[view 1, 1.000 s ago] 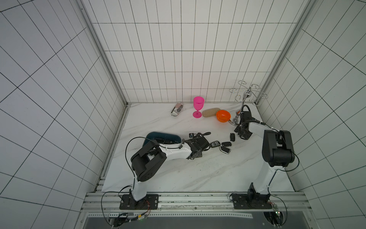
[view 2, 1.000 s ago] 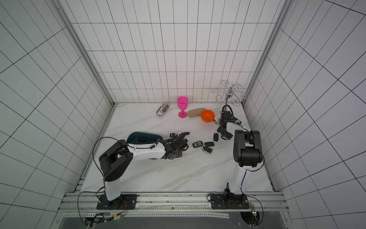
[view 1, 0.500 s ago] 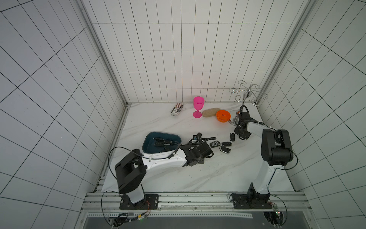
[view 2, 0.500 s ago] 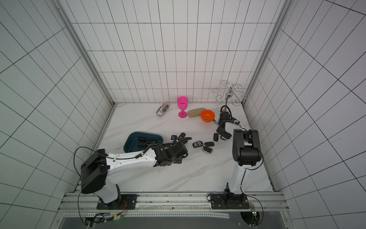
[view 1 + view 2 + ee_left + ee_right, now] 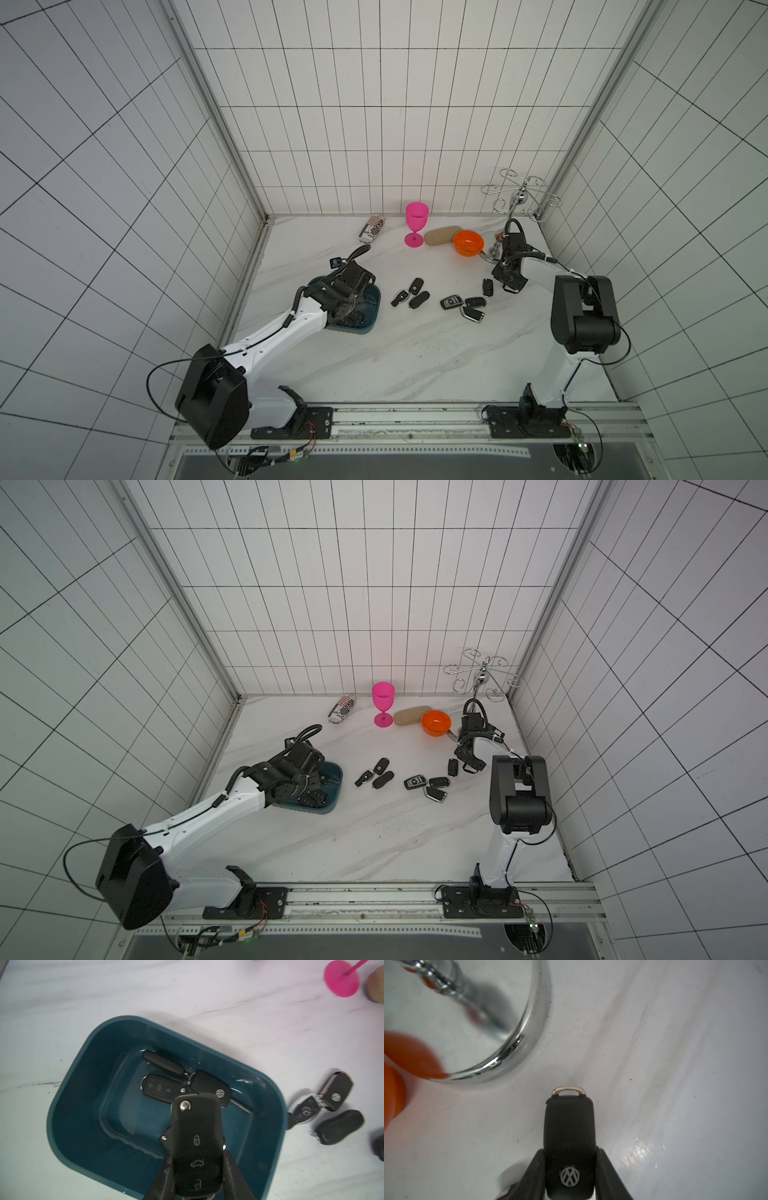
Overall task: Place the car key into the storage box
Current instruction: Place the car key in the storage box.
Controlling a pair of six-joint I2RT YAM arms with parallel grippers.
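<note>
Marble tabletop (image 5: 415,357), left hand (image 5: 197,1157) clasping key (image 5: 197,1126) above box (image 5: 83,1088)

**Both top views:** even, diffuse light fills a white tiled cell. Shadows on the bench (image 5: 415,357) are faint and soft. Wide-angle distortion splays the wall tiles toward the frame edges.

**Left wrist view:** slightly soft, with small glints inside the storage box (image 5: 83,1105).

**Right wrist view:** car key (image 5: 570,1126) sharp; orange bowl (image 5: 396,1068) and chrome ring (image 5: 517,1043) blurred, the ring glaring.
</note>
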